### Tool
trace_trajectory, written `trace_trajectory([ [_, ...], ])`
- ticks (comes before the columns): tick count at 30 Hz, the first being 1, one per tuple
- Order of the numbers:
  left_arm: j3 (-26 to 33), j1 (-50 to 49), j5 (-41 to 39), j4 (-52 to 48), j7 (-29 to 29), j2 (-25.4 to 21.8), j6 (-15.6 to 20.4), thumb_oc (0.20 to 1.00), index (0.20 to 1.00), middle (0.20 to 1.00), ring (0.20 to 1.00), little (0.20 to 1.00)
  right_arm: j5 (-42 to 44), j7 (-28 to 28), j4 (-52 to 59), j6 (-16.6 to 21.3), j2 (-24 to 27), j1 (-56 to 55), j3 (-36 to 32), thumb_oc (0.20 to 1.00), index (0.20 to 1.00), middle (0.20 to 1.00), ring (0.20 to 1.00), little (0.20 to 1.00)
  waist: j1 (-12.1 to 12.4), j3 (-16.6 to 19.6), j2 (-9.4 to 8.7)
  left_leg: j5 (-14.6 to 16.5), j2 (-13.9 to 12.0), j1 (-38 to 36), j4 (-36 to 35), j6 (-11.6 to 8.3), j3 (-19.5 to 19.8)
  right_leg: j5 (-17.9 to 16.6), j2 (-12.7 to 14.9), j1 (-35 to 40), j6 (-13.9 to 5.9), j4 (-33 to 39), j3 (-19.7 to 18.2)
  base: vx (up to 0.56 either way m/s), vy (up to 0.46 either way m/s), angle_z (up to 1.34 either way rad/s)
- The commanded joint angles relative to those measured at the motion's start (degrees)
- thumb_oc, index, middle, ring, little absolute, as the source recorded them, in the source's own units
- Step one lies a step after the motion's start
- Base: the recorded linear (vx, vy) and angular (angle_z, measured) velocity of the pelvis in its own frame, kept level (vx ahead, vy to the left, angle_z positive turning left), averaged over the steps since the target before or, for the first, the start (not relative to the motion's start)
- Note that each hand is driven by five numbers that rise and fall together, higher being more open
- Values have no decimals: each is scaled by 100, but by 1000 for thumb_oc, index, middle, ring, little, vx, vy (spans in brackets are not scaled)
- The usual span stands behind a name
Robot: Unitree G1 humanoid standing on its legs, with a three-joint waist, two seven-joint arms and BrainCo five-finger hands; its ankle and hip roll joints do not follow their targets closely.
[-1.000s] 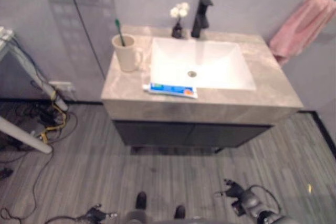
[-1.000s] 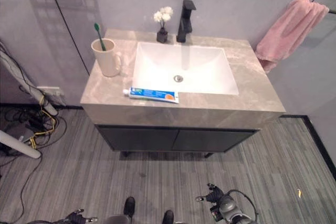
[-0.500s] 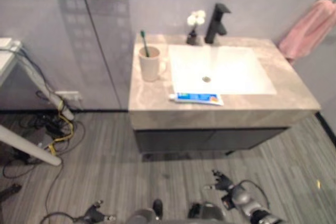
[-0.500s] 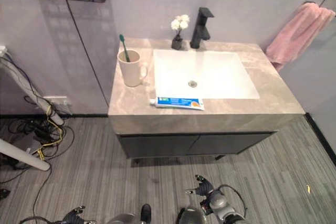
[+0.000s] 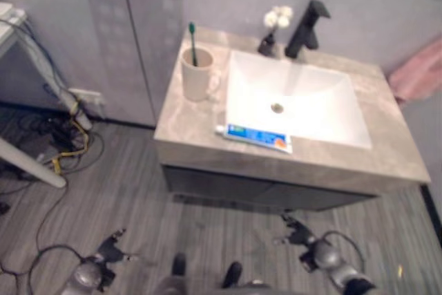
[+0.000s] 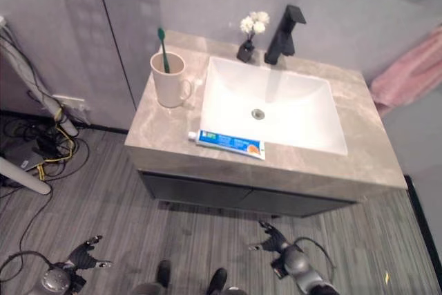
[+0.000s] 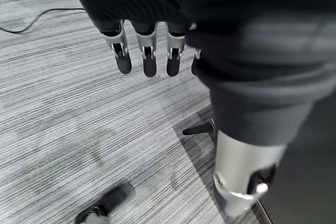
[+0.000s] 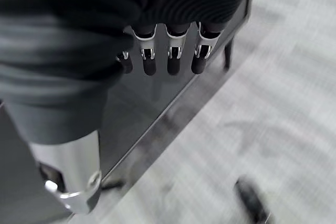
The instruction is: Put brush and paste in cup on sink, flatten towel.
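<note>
The whole picture had shifted since a moment before, so the camera had moved, not the things. The sink looked closer and more tilted, and the pink towel had slid to the edge of the head views. The left hand now showed more fully, over the floor. Nothing on the counter had changed places: the green brush stood in the cup, and the paste lay flat on the front edge, just beside the basin and near the cup. So the brush part looked done, but the paste and the towel were not. The head views showed the right hand well above the floor, in front of the dark cabinet. The wrist views showed what those could not: both hands had straight, loose fingers and held nothing.
</note>
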State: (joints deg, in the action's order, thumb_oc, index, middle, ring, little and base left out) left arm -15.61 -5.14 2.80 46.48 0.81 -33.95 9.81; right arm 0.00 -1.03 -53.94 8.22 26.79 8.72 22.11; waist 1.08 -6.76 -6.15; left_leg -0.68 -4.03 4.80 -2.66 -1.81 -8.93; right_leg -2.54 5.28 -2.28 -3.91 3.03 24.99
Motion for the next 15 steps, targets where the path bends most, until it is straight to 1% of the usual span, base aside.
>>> trace_trajectory([
  [1, 261, 58, 69, -310, 83, -49, 213, 1000, 1000, 1000, 1000, 1000, -81, 19, 110, 144, 216, 282, -35, 1000, 1000, 1000, 1000, 1000, 279, -55, 299, -65, -247, 14, -207, -66, 1068, 134, 348, -282, -373, -386, -30, 95, -28, -59],
  [2, 369, -165, 51, -740, 6, -209, 258, 1000, 1000, 1000, 1000, 1000, -106, -13, 166, 157, 227, 297, -59, 1000, 1000, 1000, 1000, 1000, 296, -71, 332, -92, -151, 107, -234, -75, 1122, 116, 330, -264, -343, -365, -30, 83, -18, -46],
  [3, 382, -185, 49, -761, -1, -217, 248, 1000, 1000, 1000, 1000, 1000, -106, -13, 167, 156, 222, 295, -54, 1000, 1000, 1000, 1000, 1000, 292, -65, 327, -92, -151, 109, -234, -75, 1121, 113, 329, -264, -343, -360, -31, 135, 2, -34],
  [4, 586, -594, 76, -1287, -100, -418, 290, 1000, 1000, 1000, 1000, 1000, -134, -73, 290, 154, 252, 270, -55, 1000, 1000, 1000, 1000, 1000, 344, -2, 356, -57, -162, 78, -234, -72, 1077, 100, 291, -203, -344, -225, -57, 123, 28, -26],
  [8, 707, -1044, 196, -1871, -314, -768, 373, 1000, 1000, 1000, 1000, 1000, -181, -149, 141, 160, 133, 323, 11, 1000, 1000, 1000, 1000, 1000, 451, 71, 425, 38, -151, -141, -234, -62, 932, -26, 332, -3, -423, -11, -144, 116, 73, -31],
  [9, 722, -1066, 192, -1892, -322, -777, 365, 1000, 1000, 1000, 1000, 1000, -181, -149, 141, 160, 126, 321, 16, 1000, 1000, 1000, 1000, 1000, 460, 68, 418, 44, -151, -154, -234, -61, 918, -31, 330, 6, -424, -4, -157, 68, 65, -19],
  [10, 775, -1198, 216, -2234, -418, -967, 388, 1000, 1000, 1000, 1000, 1000, -176, -164, 107, 161, 89, 295, 15, 1000, 1000, 1000, 1000, 1000, 486, 73, 436, 74, -150, -206, -234, -53, 870, -47, 346, 30, -447, -5, -178, 65, 78, -25],
  [11, 754, -1366, 421, -2848, -649, -1438, 481, 1000, 1000, 1000, 1000, 1000, -212, -232, 83, 166, 54, 232, 44, 1000, 1000, 1000, 1000, 1000, 494, 58, 481, 125, -170, -280, -234, -71, 807, -41, 359, 60, -475, -45, -210, 59, 79, -23],
  [12, 767, -1381, 417, -2867, -657, -1448, 471, 1000, 1000, 1000, 1000, 1000, -213, -232, 84, 167, 47, 231, 42, 1000, 1000, 1000, 1000, 1000, 492, 63, 470, 114, -163, -270, -234, -68, 808, -52, 364, 56, -473, -33, -207, 44, 67, -18],
  [13, 794, -1497, 442, -3341, -861, -1729, 509, 1000, 1000, 1000, 1000, 1000, -238, -259, 53, 173, 41, 196, 42, 1000, 1000, 1000, 1000, 1000, 481, 72, 488, 131, -169, -283, -234, -72, 812, -53, 376, 68, -491, -37, -193, 27, 54, -9],
  [14, 1041, -1779, -31, -4252, -1255, -2157, 448, 1000, 1000, 1000, 1000, 1000, -262, -306, -147, 139, 47, 159, 25, 1000, 1000, 1000, 1000, 1000, 453, 90, 527, 127, -176, -284, -234, -90, 795, -59, 395, 84, -525, -28, -152, 29, 62, -5],
  [15, 1116, -1859, -192, -4558, -1404, -2363, 450, 1000, 1000, 1000, 1000, 1000, -273, -320, -314, 118, 45, 163, 24, 1000, 1000, 1000, 1000, 1000, 453, 91, 558, 123, -174, -271, -234, -98, 801, -63, 402, 84, -533, -22, -140, 13, 49, 1],
])
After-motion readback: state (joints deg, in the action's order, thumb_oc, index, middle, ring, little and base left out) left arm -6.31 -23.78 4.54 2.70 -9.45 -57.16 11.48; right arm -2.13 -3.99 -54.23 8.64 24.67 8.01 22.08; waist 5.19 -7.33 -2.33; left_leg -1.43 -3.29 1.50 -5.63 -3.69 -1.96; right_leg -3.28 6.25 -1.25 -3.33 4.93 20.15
